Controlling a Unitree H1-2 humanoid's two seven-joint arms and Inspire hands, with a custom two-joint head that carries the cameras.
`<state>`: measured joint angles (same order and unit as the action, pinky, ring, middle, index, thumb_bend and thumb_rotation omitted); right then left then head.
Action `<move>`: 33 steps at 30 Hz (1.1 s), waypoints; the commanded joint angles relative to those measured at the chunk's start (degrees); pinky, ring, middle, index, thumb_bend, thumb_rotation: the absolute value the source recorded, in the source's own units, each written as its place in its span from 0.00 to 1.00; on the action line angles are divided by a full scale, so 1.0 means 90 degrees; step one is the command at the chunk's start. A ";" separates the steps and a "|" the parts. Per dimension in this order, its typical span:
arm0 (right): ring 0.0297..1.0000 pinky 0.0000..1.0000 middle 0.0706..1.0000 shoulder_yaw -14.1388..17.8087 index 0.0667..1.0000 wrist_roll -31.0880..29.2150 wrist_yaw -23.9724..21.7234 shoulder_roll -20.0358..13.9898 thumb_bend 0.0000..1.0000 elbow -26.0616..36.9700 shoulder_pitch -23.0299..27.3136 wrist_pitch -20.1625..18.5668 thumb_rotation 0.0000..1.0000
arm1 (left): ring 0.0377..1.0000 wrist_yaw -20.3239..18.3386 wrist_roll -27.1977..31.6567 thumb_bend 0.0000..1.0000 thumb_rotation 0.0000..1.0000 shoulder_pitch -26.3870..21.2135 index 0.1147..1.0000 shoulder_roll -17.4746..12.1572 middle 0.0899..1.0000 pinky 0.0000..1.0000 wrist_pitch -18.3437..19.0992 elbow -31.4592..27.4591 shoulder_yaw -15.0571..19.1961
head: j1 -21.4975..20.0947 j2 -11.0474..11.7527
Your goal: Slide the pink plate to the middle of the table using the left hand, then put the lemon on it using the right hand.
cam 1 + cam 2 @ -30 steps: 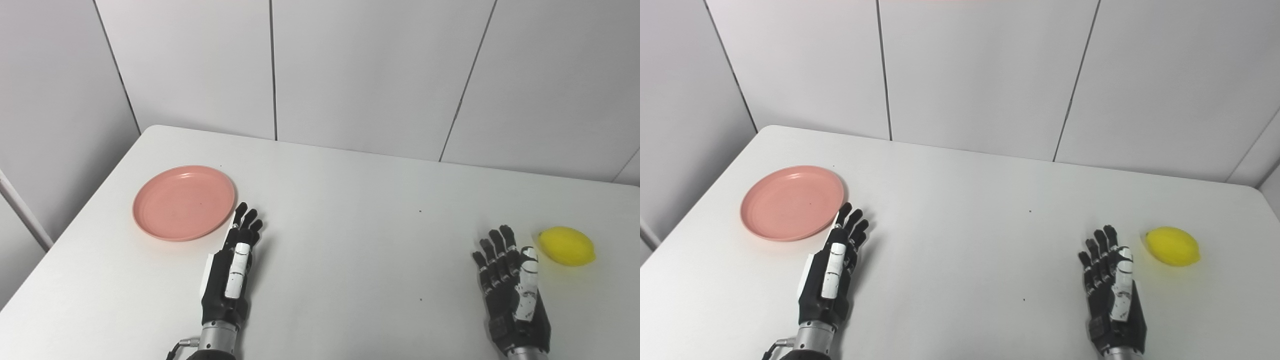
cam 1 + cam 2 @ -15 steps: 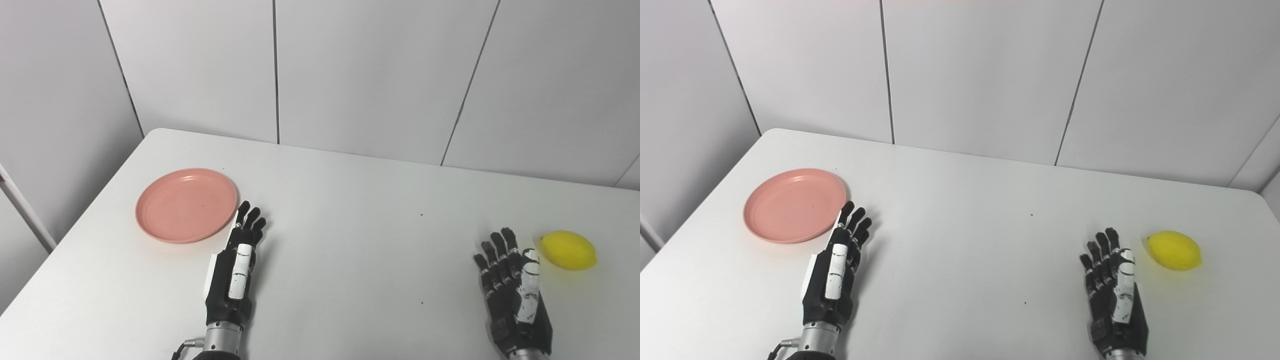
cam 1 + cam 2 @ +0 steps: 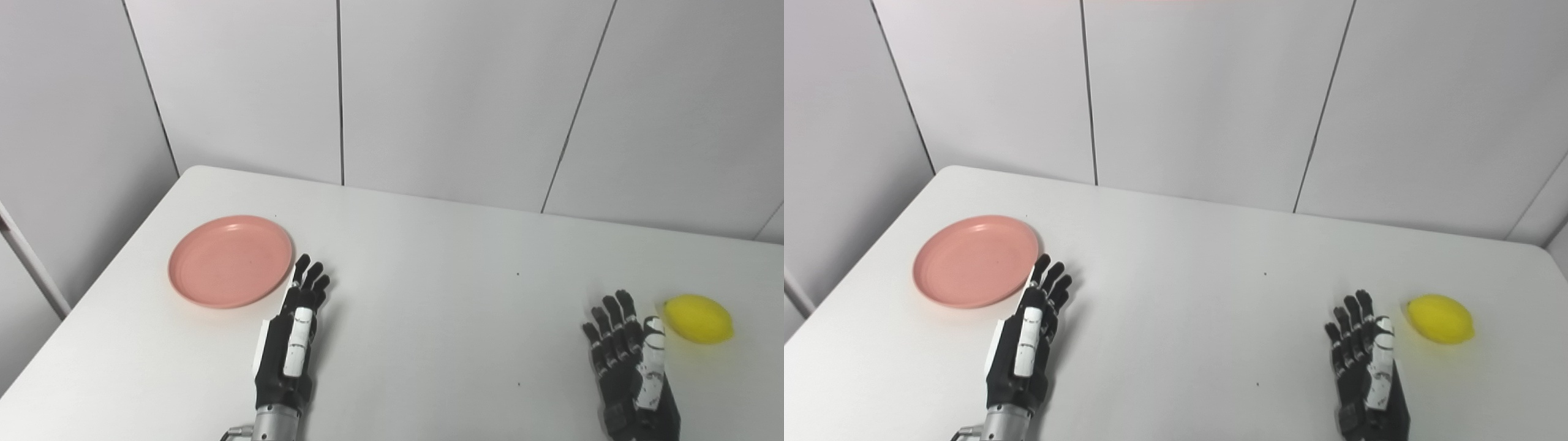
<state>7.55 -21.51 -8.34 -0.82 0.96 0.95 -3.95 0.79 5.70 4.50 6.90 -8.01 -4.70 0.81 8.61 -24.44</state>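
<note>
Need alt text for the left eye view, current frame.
Two black robot hands rest open on a white table: the left hand lies just right of an empty pink plate near the table's left side, and the right hand lies just left of a yellow lemon. Neither hand holds anything; grey wall panels stand behind.

Bare desk (image 3: 441, 306) is stretching wide between the pink plate (image 3: 231, 260) and the lemon (image 3: 698, 318); only the left robot hand (image 3: 294, 343) is lying just beside the plate's right rim.
</note>
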 commanded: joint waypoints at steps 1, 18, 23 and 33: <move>1.00 1.00 1.00 0.0010 1.00 0.0041 0.0086 0.0056 0.69 -0.0494 -0.0379 -0.0165 1.00 | 0.94 -0.0040 0.0029 0.71 0.85 0.0390 0.94 -0.0001 0.95 0.98 -0.0157 0.0849 -0.0004 | 0.0001 0.0000; 1.00 1.00 1.00 0.0045 1.00 -0.0007 0.0034 0.0011 0.70 -0.0532 -0.0364 -0.0125 1.00 | 0.93 -0.0022 -0.0039 0.69 0.85 0.0403 0.94 0.0016 0.95 0.98 -0.0192 0.0832 -0.0056 | 0.0063 -0.0028; 0.99 1.00 1.00 0.0026 1.00 0.0032 0.0097 0.0057 0.70 -0.0487 -0.0383 -0.0146 1.00 | 0.93 -0.0070 0.0038 0.71 0.84 0.0450 0.94 -0.0003 0.95 0.98 -0.0108 0.0690 -0.0052 | 0.0015 -0.0035; 1.00 1.00 1.00 -0.0030 1.00 0.0091 0.0032 0.0034 0.71 -0.0489 -0.0377 -0.0045 1.00 | 0.92 -0.0102 0.0219 0.83 0.84 0.0599 0.95 -0.0077 0.92 0.92 0.0481 -0.0250 -0.0068 | 0.0087 -0.0014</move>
<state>7.34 -21.38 -8.41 -0.81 1.09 1.11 -3.90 0.17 7.36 6.41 6.68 -4.89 -7.56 0.33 9.32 -24.52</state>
